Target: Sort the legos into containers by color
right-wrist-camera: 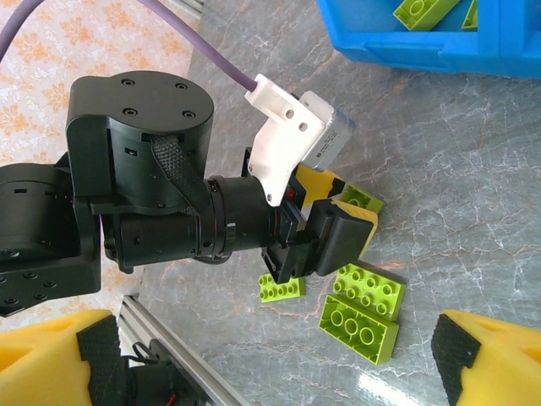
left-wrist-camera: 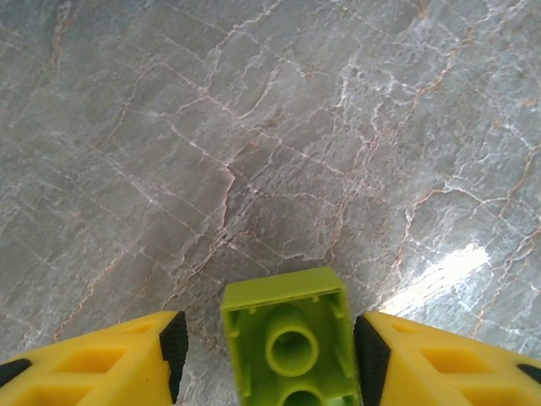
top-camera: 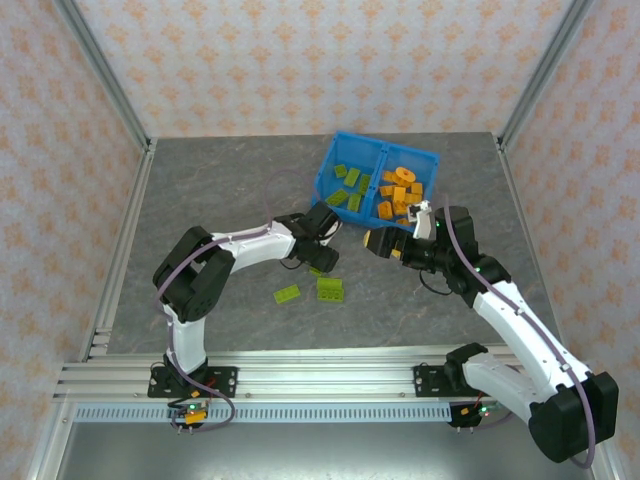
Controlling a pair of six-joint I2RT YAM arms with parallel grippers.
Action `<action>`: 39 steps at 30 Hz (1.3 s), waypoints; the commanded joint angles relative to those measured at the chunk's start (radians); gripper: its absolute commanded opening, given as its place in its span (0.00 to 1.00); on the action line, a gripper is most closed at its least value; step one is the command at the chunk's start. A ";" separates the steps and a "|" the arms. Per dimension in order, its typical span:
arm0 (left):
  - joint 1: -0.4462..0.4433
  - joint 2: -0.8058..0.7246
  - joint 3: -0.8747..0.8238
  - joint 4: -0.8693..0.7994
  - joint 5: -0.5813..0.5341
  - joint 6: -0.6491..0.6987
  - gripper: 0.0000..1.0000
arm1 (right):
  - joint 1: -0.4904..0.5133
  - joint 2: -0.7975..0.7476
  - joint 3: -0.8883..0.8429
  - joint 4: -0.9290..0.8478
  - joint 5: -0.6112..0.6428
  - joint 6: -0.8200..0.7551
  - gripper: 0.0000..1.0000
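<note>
My left gripper [left-wrist-camera: 266, 348] stood low over the table [top-camera: 220, 190] with its jaws either side of a lime green brick [left-wrist-camera: 287, 338] lying studs down. One pad [left-wrist-camera: 368, 355] was touching it or nearly so, and a gap showed at the other, so I had not yet clamped it. My right gripper [right-wrist-camera: 275, 355] hung wide apart and empty, just beside the near wall of the blue bin [top-camera: 333, 160], which sat toward the table's far right corner. Its left compartment held green bricks [top-camera: 350, 185] and its right one orange bricks [top-camera: 400, 190]. Three more loose green bricks [top-camera: 288, 293] [top-camera: 330, 288] lay nearer the table's near edge.

I judged this the pick step for one of the last greens. Next I needed to squeeze the brick squarely, lift it clear, and carry it over the bin's near wall into the left compartment, keeping off my right arm close by.
</note>
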 commanded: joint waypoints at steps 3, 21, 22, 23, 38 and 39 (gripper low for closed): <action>-0.004 0.020 -0.047 -0.004 -0.052 -0.003 0.54 | 0.008 0.003 0.022 0.006 0.011 -0.002 0.96; -0.028 -0.173 0.086 -0.012 -0.200 0.009 0.37 | 0.097 0.017 0.081 -0.049 -0.013 -0.080 0.96; -0.027 -0.164 0.124 -0.013 -0.221 0.024 0.37 | 0.113 0.021 0.088 -0.054 0.002 -0.088 0.96; -0.024 -0.148 0.167 -0.012 -0.237 0.041 0.37 | 0.126 0.026 0.095 -0.056 0.016 -0.092 0.96; 0.086 0.447 0.933 0.004 -0.272 0.090 0.37 | 0.150 0.046 0.097 -0.082 0.100 -0.083 0.95; 0.087 0.486 0.987 -0.013 -0.273 0.088 0.37 | 0.151 0.045 0.097 -0.085 0.104 -0.084 0.95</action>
